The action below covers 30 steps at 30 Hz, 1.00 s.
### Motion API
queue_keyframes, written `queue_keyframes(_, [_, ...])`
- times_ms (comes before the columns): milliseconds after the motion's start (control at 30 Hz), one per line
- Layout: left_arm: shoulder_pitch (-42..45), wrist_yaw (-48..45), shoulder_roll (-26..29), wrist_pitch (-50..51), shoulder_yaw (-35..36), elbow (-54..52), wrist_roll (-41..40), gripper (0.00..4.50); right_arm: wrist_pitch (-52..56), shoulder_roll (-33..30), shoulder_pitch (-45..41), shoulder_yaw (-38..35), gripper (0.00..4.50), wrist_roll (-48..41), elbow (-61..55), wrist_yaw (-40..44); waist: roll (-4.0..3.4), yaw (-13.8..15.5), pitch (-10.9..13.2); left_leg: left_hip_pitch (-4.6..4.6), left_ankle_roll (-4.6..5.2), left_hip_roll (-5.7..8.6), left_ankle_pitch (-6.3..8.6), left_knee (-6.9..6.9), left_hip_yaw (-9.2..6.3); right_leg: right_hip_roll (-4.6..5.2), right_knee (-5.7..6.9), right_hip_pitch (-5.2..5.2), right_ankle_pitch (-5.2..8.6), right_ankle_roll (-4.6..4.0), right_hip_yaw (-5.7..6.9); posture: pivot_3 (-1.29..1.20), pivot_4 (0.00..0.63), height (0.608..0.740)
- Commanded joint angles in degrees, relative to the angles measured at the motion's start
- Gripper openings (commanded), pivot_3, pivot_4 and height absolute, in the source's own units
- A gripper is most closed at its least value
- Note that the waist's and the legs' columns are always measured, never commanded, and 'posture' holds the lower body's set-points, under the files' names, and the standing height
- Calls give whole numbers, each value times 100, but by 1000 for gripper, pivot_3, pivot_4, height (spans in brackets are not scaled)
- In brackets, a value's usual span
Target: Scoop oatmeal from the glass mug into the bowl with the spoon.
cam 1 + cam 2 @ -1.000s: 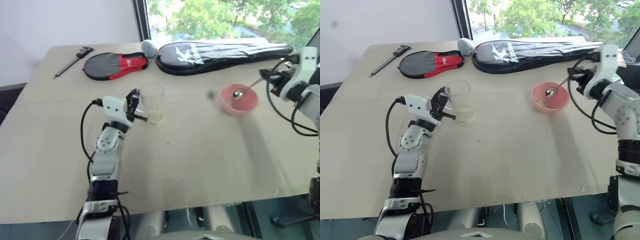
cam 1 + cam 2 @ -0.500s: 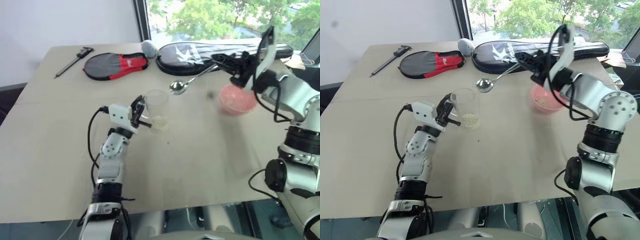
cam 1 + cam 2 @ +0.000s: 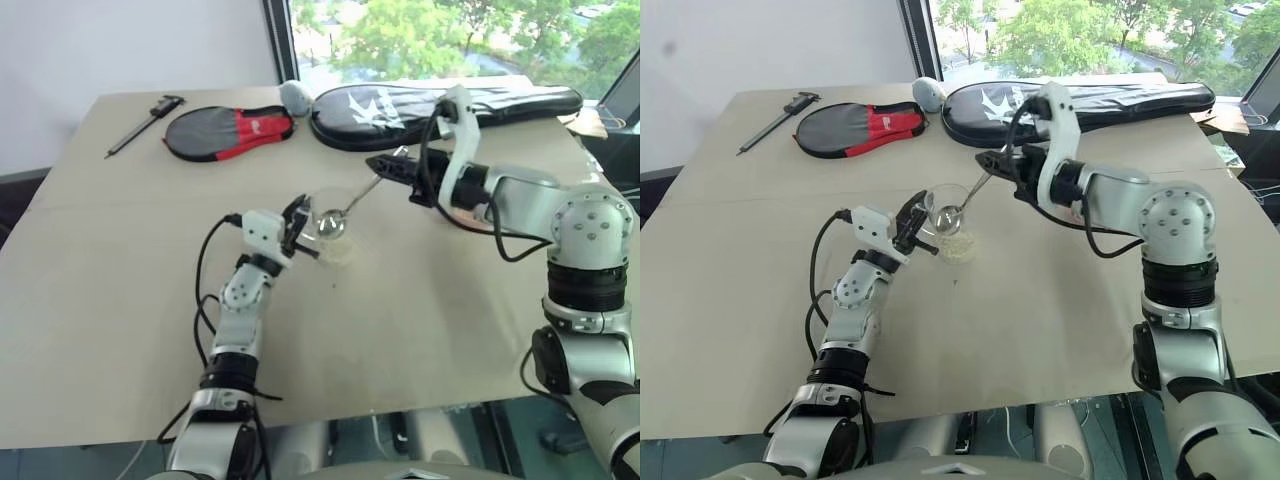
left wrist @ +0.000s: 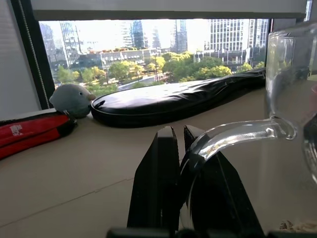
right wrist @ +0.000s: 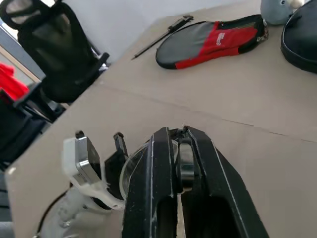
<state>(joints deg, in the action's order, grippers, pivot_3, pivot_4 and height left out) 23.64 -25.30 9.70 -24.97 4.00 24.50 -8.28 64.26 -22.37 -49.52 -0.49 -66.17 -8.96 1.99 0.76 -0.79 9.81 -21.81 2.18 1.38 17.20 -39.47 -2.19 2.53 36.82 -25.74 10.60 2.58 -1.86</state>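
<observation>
Beige table point(image 3: 1060, 300), left gripper point(image 3: 912, 226) gripping glass mug point(image 3: 946, 222), right gripper point(image 3: 992, 164) holding spoon point(image 3: 962, 199)

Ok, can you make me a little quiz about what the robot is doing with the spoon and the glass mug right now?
1. True or false: the spoon is lying flat on the table.
2. Which gripper pinches the glass mug by its handle?
A. left gripper
B. right gripper
C. neither
3. Fill in: the pale flakes at the bottom of the mug are the ____.

Key: 1 false, the right gripper holds it with its tip at the mug's mouth. 2 A. 3 oatmeal.
</observation>
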Motion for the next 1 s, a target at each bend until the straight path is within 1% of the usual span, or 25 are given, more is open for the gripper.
queue_keyframes(33, [69,-66,-1,-318,67,160,-98,0,-295,10,-23,-78,1551,304,-183,281,0,0,0,0,0,0,0,0,0,0,0,0,0,0,0,0,150,740])
queue_keyframes(100, [85,-89,9,-400,87,260,-119,0,-409,108,-58,-160,2222,457,-146,295,0,-4,0,0,0,0,0,0,0,1,0,0,0,0,0,0,150,740])
queue_keyframes(133, [95,-104,12,-439,97,312,-133,0,-455,137,-81,-198,2222,522,-124,326,0,-5,0,1,0,0,0,0,0,1,0,0,0,0,0,0,150,740])
queue_keyframes(200, [108,-144,13,-512,113,402,-169,774,-515,186,-105,-258,2310,622,-102,388,0,-4,0,2,-1,0,0,0,-1,1,1,0,0,-1,0,0,150,740])
queue_keyframes(233, [114,-158,14,-543,115,437,-182,954,-528,208,-107,-278,2310,658,-98,412,-1,-5,0,2,0,0,0,0,-1,1,1,0,-1,-1,0,0,150,740])
queue_keyframes(267, [118,-163,18,-579,110,474,-178,1360,-528,235,-101,-298,2310,674,-96,440,0,-4,0,2,-1,-1,0,0,-1,1,1,0,-1,-2,0,0,150,740])
queue_keyframes(333, [116,-163,31,-633,102,513,-160,2312,-512,282,-87,-326,2310,706,-107,476,-1,-4,0,2,0,0,0,0,-2,1,1,0,-1,-2,1,0,150,740])
queue_keyframes(367, [110,-147,48,-667,98,524,-129,2684,-500,307,-71,-340,2310,718,-121,491,-1,-4,0,2,0,0,0,0,-2,1,0,0,-1,-2,1,0,150,740])
queue_keyframes(400, [100,-118,67,-694,99,530,-91,3270,-488,326,-56,-352,2310,730,-137,508,-1,-4,0,2,0,-1,0,1,-2,1,0,0,-1,-2,1,0,150,740])
queue_keyframes(433, [89,-97,86,-722,100,538,-65,3536,-477,344,-43,-363,2310,740,-150,525,-1,-5,-1,2,0,-1,0,1,-2,1,0,0,-1,-2,1,0,150,740])
queue_keyframes(633, [-135,-121,168,-694,127,268,-151,3536,-436,396,7,-421,2310,788,-179,573,-2,-16,-1,3,0,-2,0,1,-3,1,1,0,-2,-3,1,0,150,740])
queue_keyframes(800, [-551,-177,274,-414,80,-413,-244,3536,-408,408,31,-453,2310,819,-209,619,-4,-29,-2,3,-1,-4,0,4,-3,2,-1,-1,-2,-4,1,0,150,740])
queue_keyframes(1000, [-1126,-234,436,221,81,-1400,-426,3536,-393,403,79,-497,2310,856,-227,684,-4,-20,-2,2,0,-4,0,5,-5,7,-2,-1,-2,-4,2,0,150,740])
